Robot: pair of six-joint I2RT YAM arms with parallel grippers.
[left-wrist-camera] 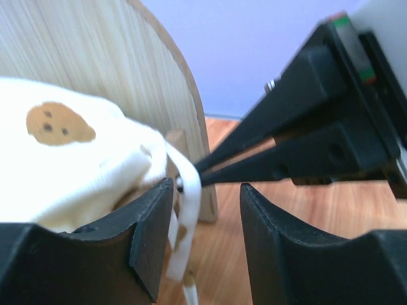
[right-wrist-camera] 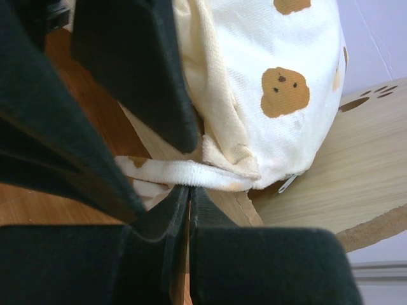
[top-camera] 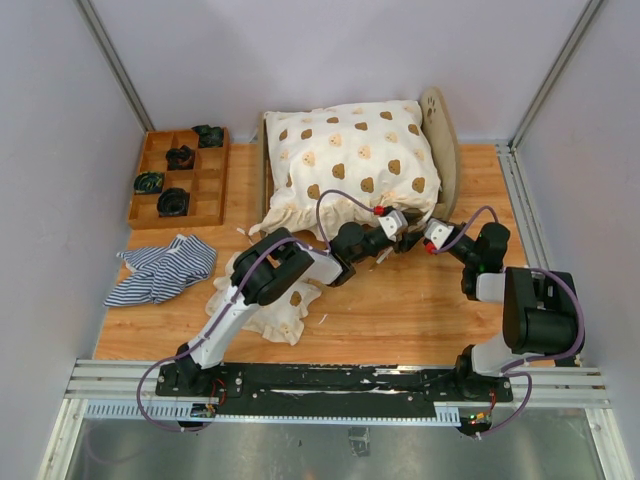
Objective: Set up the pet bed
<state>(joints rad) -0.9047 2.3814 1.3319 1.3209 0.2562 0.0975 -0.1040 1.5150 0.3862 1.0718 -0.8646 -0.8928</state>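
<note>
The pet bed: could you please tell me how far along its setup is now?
Done: the bear-print cushion lies on the pet bed, against its headboard. In hand: the right gripper pinches the cushion's tie at the near corner; the left gripper stands open around it. Remaining: the striped cloth and a second bear-print piece lie on the table, off the bed.

Items counted on the tabletop [top-camera: 400, 310]:

- Pet bed [top-camera: 440, 130]: one, with one paw-print cutout [top-camera: 432, 100] in its headboard.
- Bear-print cushion [top-camera: 350, 160]: one.
- Loose bear-print cloth [top-camera: 270, 305]: one.
- Striped cloth [top-camera: 165, 268]: one.
- Compartment tray [top-camera: 207, 180]: one. The number of compartments could not be confirmed.
- Dark round items [top-camera: 180, 157] in the tray: four, each in a separate compartment.
- Fabric strap [right-wrist-camera: 191, 175]: one seen.
- Arms: two, each with one tool, namely the left tool [left-wrist-camera: 206, 190] and the right tool [right-wrist-camera: 189, 190].
</note>
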